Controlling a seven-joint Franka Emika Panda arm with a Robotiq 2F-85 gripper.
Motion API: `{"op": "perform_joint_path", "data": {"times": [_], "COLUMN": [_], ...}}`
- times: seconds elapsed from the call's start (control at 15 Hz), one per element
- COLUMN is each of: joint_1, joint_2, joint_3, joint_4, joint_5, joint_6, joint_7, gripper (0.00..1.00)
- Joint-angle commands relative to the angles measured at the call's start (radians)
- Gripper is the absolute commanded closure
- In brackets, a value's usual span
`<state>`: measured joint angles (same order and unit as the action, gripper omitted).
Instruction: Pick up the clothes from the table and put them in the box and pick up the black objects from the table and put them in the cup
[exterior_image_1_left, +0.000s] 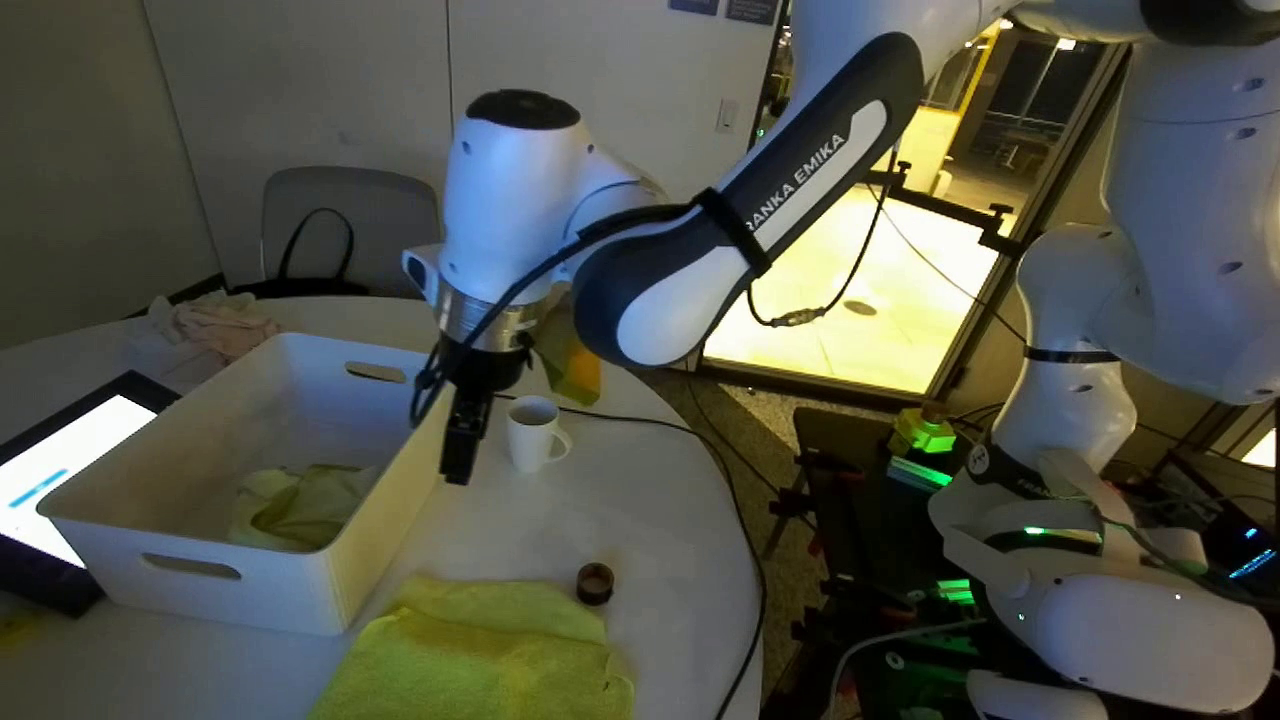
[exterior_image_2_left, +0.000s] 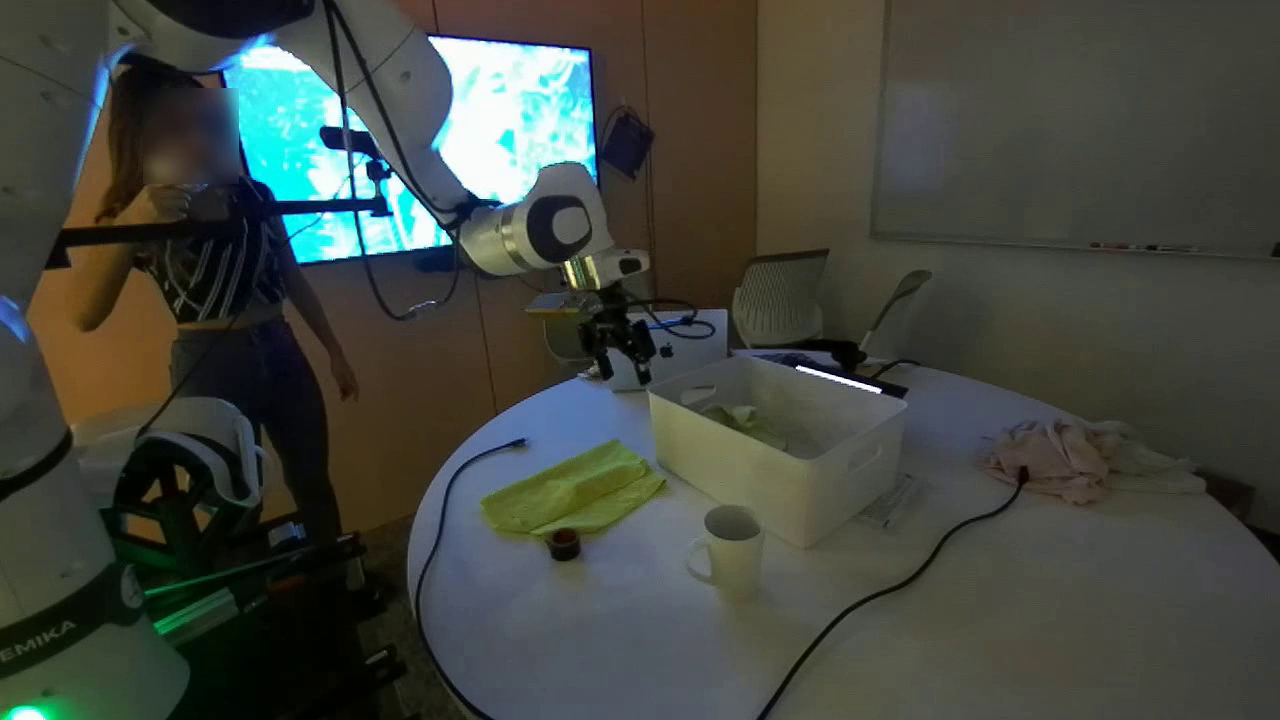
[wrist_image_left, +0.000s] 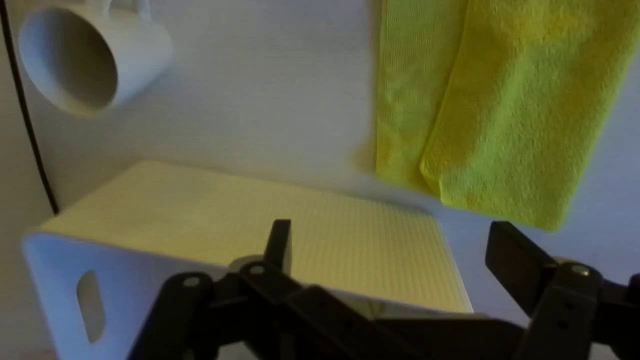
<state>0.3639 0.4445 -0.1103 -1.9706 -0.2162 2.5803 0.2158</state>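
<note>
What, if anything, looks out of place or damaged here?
A black cable end lies loose near the yellow-green cloth, another end by the pink cloth; neither looks plugged in. No damage visible.

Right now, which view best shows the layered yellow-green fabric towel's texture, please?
The wrist view: the layered yellow-green fabric towel appears largest there, its pile visible, though partly cropped. Both exterior views show it smaller, texture less distinct.

The soft fabric towel (exterior_image_2_left: 575, 490) is yellow-green; the rectangular plastic box (exterior_image_2_left: 730, 465) and the cylindrical cup (exterior_image_2_left: 738, 572) are white. The small round object (exterior_image_1_left: 594, 585) looks dark brown to me, and the dark fabric top (exterior_image_2_left: 210, 275) of the person (exterior_image_2_left: 260, 370) shows pale lines.
</note>
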Motion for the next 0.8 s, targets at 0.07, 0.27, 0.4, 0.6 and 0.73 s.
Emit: {"op": "perform_joint_path", "data": {"times": [0.07, 0.27, 0.4, 0.6, 0.73], "joint_1": [-0.085, -0.117, -0.14, -0.158, -0.159], "joint_2": [-0.087, -0.05, -0.019, 0.036, 0.077], "joint_3": [0.034, 0.045, 0.064, 0.086, 0.089], "joint_4": [-0.251, -0.309, -0.326, -0.32, -0.306], "joint_5": [-0.015, 0.001, 0.021, 0.044, 0.053], "joint_6": [0.062, 0.087, 0.105, 0.131, 0.167], "joint_7": [0.022, 0.012, -0.008, -0.013, -0.003], "gripper": [0.0, 0.0, 0.0, 0.0, 0.0]}}
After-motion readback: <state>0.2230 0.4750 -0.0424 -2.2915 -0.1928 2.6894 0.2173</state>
